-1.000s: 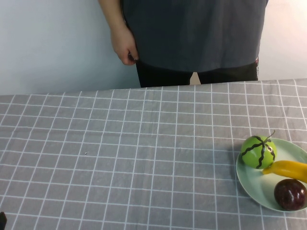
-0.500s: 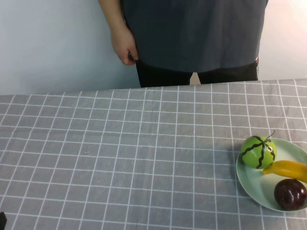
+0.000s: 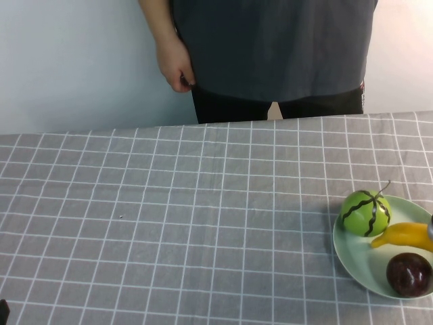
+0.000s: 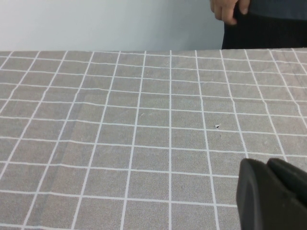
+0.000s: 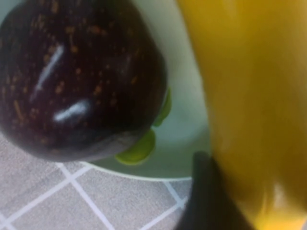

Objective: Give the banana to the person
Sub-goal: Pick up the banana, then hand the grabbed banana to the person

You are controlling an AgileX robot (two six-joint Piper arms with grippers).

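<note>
Yellow banana (image 3: 404,235): on the plate (image 3: 358,254), now tilted, I judge lifting begins.
Right gripper (image 5: 211,201): at the banana, fingers unclear.
Left gripper (image 4: 271,191): parked over the bench (image 3: 189,223), fingers together.
Person (image 3: 277,47): waiting opposite.

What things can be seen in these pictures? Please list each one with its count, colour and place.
banana: one, bright yellow, on the plate at the table's right edge, between the two round fruits
green striped fruit: one, green with dark stripes, on the far left part of the plate
dark purple fruit: one, dark purple and glossy, on the near part of the plate
plate: one, pale green, right side of the table
tablecloth: one, grey with white grid lines, covering the table
person: one, dark grey shirt and black trousers, standing behind the far edge
left gripper: one, black, well above bare cloth on the left side
right gripper: one, black, right against the banana at the plate
</note>
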